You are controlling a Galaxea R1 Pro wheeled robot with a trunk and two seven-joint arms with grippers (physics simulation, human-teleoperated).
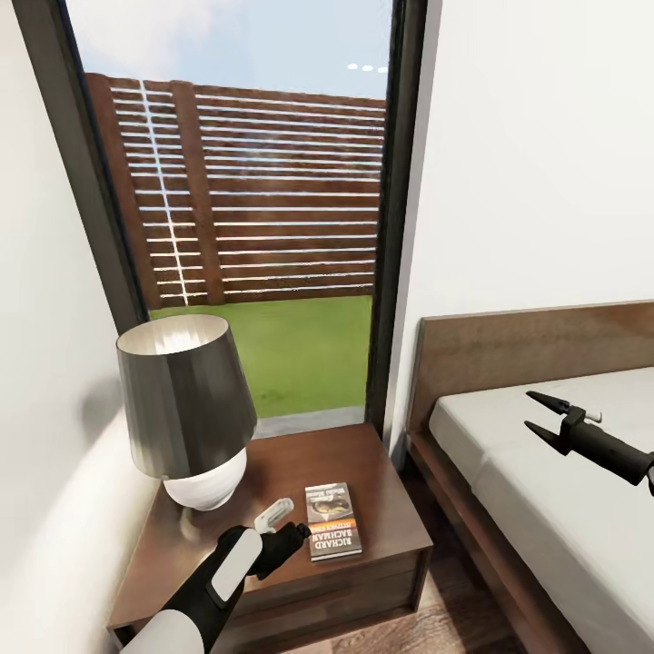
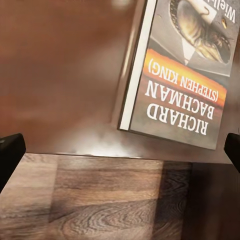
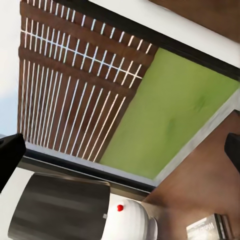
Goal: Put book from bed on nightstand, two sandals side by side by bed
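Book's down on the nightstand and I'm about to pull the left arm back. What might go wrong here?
1. The book lies near the nightstand front edge; the open left pincer sits right beside it, so retreating carelessly might drag it off.
2. The lamp stands close to that arm; a wide swing may knock it.

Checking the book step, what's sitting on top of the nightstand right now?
On the nightstand lie the book, flat and face up near the front edge, and a lamp at the back left corner. The left gripper covers a little of the top beside the book.
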